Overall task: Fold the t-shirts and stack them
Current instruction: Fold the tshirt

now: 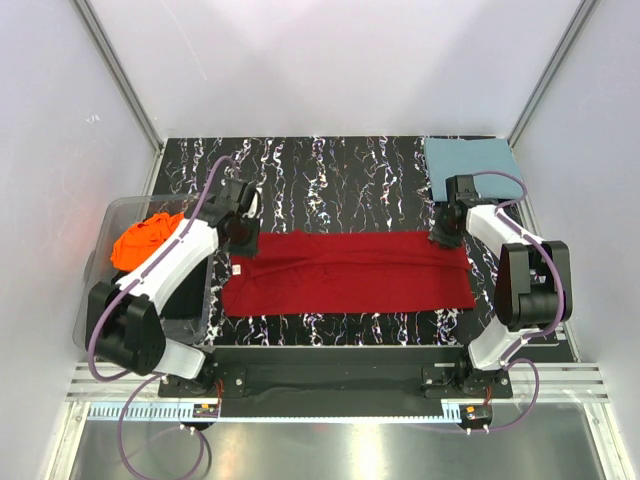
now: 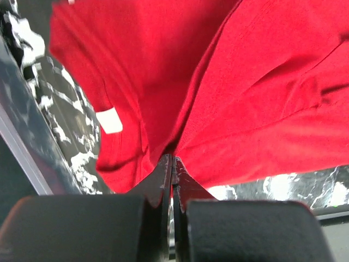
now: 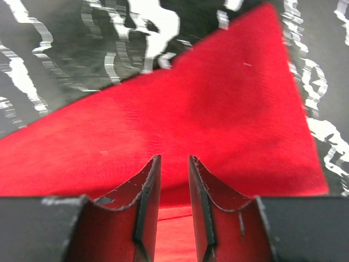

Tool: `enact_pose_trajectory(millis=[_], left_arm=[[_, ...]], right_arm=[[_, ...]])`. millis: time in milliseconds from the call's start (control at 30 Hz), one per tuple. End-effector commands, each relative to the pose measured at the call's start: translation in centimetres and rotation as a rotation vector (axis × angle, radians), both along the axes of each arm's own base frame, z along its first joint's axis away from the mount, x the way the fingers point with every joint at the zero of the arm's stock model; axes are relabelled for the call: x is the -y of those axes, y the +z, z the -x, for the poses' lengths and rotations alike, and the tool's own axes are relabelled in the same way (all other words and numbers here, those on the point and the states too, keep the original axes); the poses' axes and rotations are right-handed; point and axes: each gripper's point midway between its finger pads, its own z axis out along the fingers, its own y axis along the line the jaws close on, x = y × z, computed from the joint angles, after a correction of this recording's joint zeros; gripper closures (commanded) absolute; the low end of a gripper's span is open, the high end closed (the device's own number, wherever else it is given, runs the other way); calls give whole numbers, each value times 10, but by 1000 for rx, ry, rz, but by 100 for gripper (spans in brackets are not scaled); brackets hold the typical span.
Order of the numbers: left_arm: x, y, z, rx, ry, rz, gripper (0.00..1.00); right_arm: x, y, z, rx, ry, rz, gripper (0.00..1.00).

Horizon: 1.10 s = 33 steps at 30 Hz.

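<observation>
Nearest, found the deep red t-shirt (image 1: 345, 272) laid flat as a wide band across the middle of the black marbled table (image 1: 330, 170), running from 9 o'clock to 3 o'clock. Noted a small white tag (image 2: 110, 120) on the cloth close to its left end.

Just beyond, saw the left gripper (image 2: 172, 158) at the shirt's far left corner, about 10 o'clock, fingers pressed together and pinching a fold of the red cloth at their tips. Saw the right gripper (image 3: 174, 159) at the far right corner, about 2 o'clock, fingers parted by a narrow gap directly over the red cloth. Could not tell whether they touched it.

Found the bright orange t-shirt (image 1: 145, 240) bunched up inside a clear bin (image 1: 130, 202) at the table's left edge, around 9 o'clock.

Farthest off, found the dusty teal-blue t-shirt (image 1: 468, 160) folded flat in the far right corner of the table, about 1 o'clock, just beyond the right gripper.
</observation>
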Motion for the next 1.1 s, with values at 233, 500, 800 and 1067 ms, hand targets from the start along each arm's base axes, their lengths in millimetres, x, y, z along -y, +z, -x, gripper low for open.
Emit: enact_pose_trajectory(millis=[233,500,800,1067], left_arm=[[-31,15,11,115,147,-71,100],[-37,2,17,84,148,-101,100],[-30,24,0,137,148,-80,100],[-23,34,-8,155,139,-49,100]], right_arm=[[38,-11,22,-68,-112,116,67],[41,-19,25,-92,-117,115,67],[75,3,23,-32,-342,38,66],[99,-9,53,-136,-578,-98,65]])
